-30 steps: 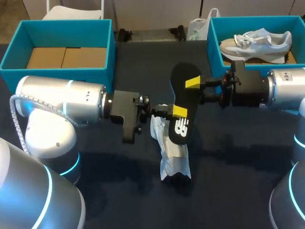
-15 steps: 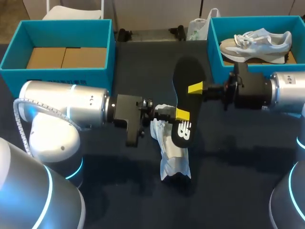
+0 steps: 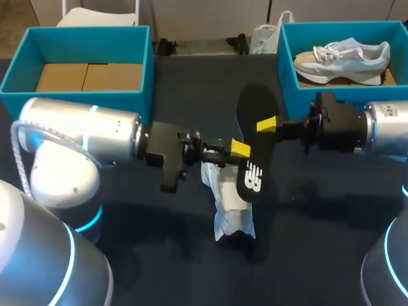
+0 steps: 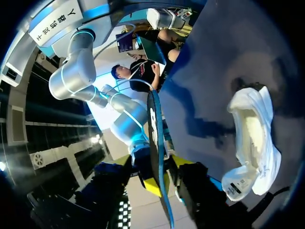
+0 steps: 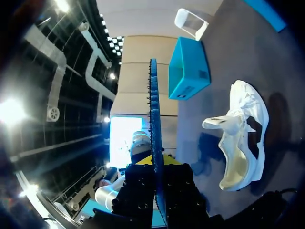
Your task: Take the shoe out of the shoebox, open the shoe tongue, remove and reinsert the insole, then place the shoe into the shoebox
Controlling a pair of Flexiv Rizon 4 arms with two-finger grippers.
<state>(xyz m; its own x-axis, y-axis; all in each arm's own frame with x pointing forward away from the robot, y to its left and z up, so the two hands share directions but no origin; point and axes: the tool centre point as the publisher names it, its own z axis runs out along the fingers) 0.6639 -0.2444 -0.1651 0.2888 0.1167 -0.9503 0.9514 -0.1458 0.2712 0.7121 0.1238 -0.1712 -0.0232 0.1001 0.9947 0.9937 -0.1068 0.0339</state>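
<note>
Two tools are clenched on one black insole (image 3: 254,162), which is held clear of the bench (image 3: 159,255). The left tool (image 3: 237,148) is clamped on it near the middle, and the right tool (image 3: 268,124) nearer its far end. In both wrist views the insole is seen edge-on between the yellow tips. A white shoe (image 3: 231,207) is laid on the bench just beneath the insole, its opening exposed. A second shoe (image 3: 344,56) is kept in the right shoebox (image 3: 285,64).
</note>
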